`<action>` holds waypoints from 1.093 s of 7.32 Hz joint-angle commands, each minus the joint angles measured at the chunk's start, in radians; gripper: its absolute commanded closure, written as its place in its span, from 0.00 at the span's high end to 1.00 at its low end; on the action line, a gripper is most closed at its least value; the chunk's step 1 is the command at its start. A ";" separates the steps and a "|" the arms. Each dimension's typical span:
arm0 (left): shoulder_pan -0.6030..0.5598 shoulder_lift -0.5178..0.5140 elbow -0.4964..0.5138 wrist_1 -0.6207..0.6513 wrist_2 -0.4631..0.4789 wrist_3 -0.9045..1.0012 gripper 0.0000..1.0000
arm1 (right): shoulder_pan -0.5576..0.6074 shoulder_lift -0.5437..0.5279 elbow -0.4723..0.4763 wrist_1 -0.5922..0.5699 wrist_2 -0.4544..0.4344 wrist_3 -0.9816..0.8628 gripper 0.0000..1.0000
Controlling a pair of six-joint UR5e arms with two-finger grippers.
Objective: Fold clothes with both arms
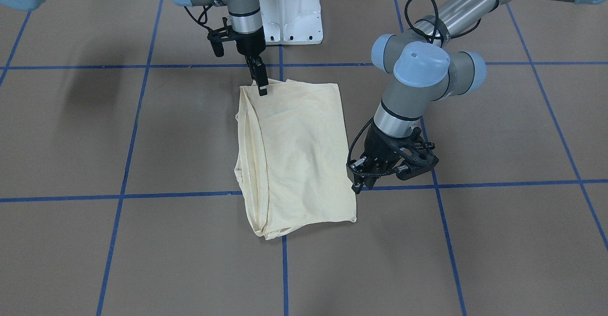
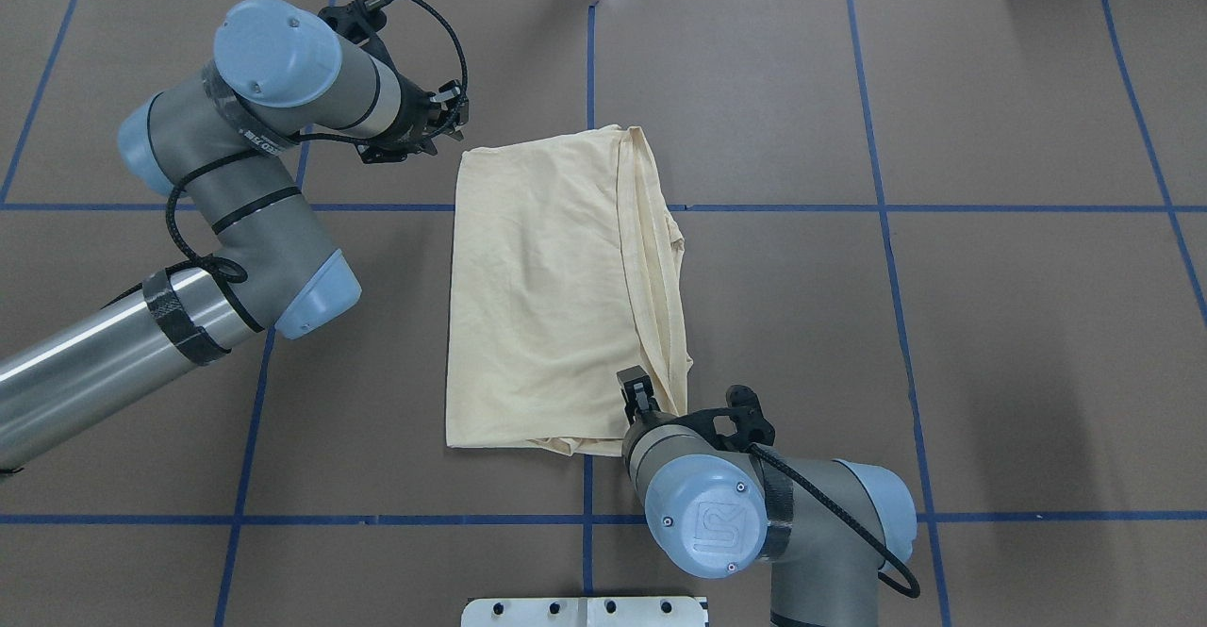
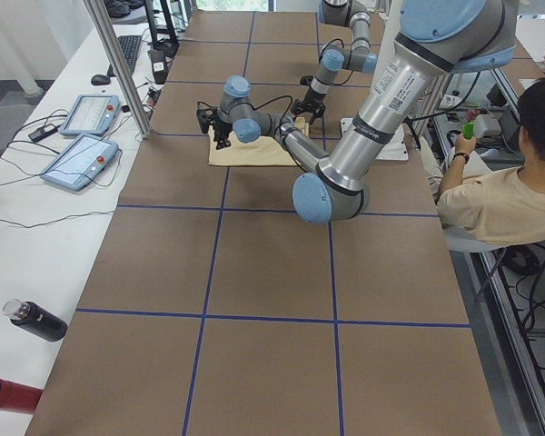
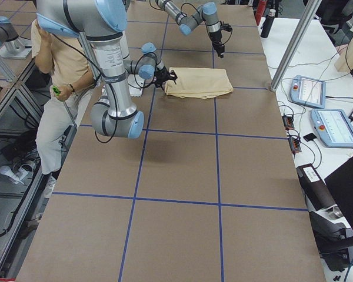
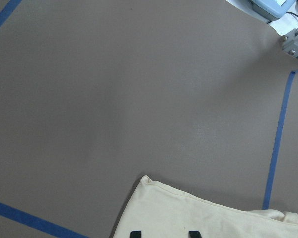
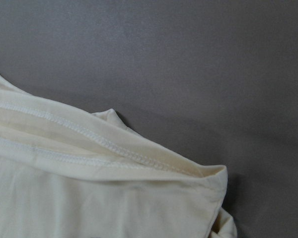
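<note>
The pale cream shirt lies flat on the brown desk, folded into a tall rectangle at the middle, across a crossing of blue tape lines. Its left long edge is a smooth fold. Along the right long edge several layers and stitched hems lie stacked and a little uneven. The left arm reaches in from the left, and its claw sits at the shirt's far left corner, just beside the cloth. In the left wrist view two black fingertips stand a little apart over that corner, so this claw is partly open and holds nothing. The right arm comes in from the near side, close to the white pedestal. Its claw points down at the near right corner of the shirt with its fingers wide apart and the tips on the hem. I cannot tell whether cloth is caught between them. The right wrist view shows only the layered hems and bare desk beyond them. In the side views a seated person in a tan shirt is behind the robot, and two tablets lie on a white bench past the desk's far edge.
</note>
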 commanded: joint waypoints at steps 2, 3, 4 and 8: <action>0.002 0.001 0.001 0.000 -0.002 0.000 0.43 | -0.003 0.001 -0.012 0.000 0.000 0.003 0.95; 0.002 0.001 0.001 0.000 -0.002 0.000 0.43 | -0.004 0.002 -0.012 0.001 0.000 0.003 0.94; 0.004 0.001 0.001 0.000 -0.002 -0.012 0.43 | -0.004 0.002 -0.015 0.005 0.000 0.004 0.84; 0.004 0.001 -0.001 0.000 0.000 -0.014 0.43 | -0.004 0.001 -0.015 0.006 0.000 0.007 0.08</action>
